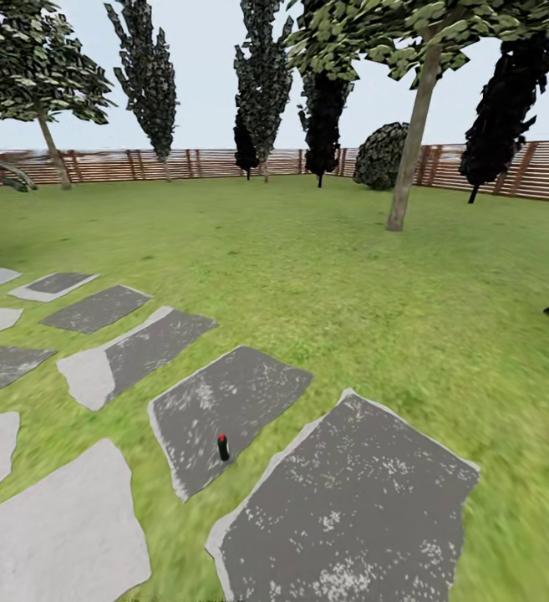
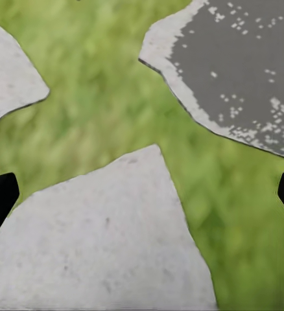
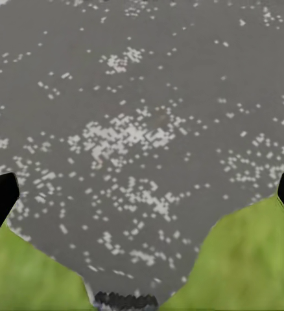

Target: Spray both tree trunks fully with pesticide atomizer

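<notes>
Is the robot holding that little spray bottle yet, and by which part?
No, nothing is held. The pesticide atomizer stands alone on a dark stepping stone, with no pincer near it.

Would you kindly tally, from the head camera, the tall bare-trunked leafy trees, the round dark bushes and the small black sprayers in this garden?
Tall trees with bare grey-brown trunks: 2
Round dark green bush by the fence: 1
Small black pesticide atomizer with a red mark, upright on a grey stepping stone: 1
Total: 4

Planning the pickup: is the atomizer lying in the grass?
No, the pesticide atomizer stands upright on a dark grey stepping stone, near the stone's lower edge, not on grass.
</notes>
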You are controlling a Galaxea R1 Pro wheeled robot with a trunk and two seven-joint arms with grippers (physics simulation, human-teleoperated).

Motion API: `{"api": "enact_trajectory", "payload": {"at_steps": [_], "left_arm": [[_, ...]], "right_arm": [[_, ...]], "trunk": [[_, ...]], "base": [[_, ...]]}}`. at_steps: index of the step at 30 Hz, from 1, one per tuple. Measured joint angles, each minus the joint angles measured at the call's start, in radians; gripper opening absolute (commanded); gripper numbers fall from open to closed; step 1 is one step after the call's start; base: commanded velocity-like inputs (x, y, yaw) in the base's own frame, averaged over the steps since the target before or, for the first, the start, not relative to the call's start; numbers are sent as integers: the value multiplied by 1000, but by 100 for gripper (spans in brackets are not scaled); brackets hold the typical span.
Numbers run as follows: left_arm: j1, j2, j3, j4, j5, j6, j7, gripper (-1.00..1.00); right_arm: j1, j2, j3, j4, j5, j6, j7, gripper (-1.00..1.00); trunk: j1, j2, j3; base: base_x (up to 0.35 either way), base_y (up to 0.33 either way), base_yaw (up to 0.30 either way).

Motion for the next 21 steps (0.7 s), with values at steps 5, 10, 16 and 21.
{"api": "enact_trajectory", "payload": {"at_steps": [5, 10, 16, 21], "left_arm": [[0, 0, 0, 0, 0, 0, 0, 100], [0, 0, 0, 0, 0, 0, 1, 100], [0, 0, 1, 0, 1, 1, 1, 100], [0, 1, 1, 0, 1, 4, 3, 100]], "right_arm": [[0, 0, 0, 0, 0, 0, 0, 100], [0, 0, 0, 0, 0, 0, 0, 100], [0, 0, 0, 0, 0, 0, 0, 100], [0, 0, 0, 0, 0, 0, 0, 100]], "trunk": [[0, 0, 0], [0, 0, 0], [0, 0, 0], [0, 0, 0]], "base": [[0, -272, 278], [0, -272, 278], [5, -272, 278], [68, -272, 278]]}}
